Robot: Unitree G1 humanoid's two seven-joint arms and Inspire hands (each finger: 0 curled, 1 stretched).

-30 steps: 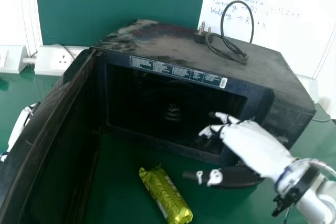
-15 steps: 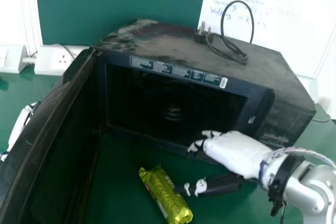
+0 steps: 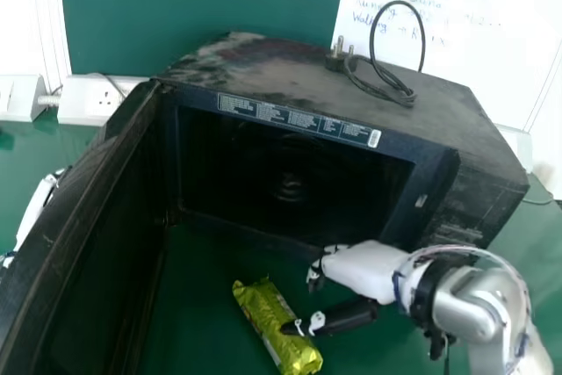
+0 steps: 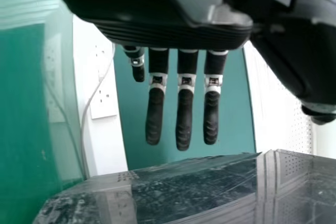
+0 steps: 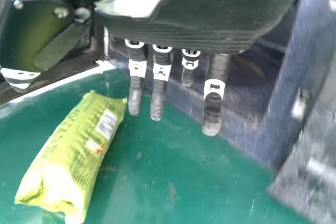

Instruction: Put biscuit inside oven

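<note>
On the green surface [image 3: 202, 313], before the oven [image 3: 439, 125], the yellow-green biscuit packet [image 3: 274, 324] lies aslant, outside the dark cavity. Just beside it is the right hand [image 3: 364, 270], its fingers [image 5: 157, 100] straight and spread slightly apart, clamped on nothing. The thumb overlaps the packet's edge in the head view; whether they touch, I cannot tell. Left of the packet stands the open door [image 3: 83, 234], and beyond its outer side is the left hand [image 3: 33, 212], fingers [image 4: 184, 121] straight and apart. A looped power cable [image 3: 422, 37] rests atop the oven.
</note>
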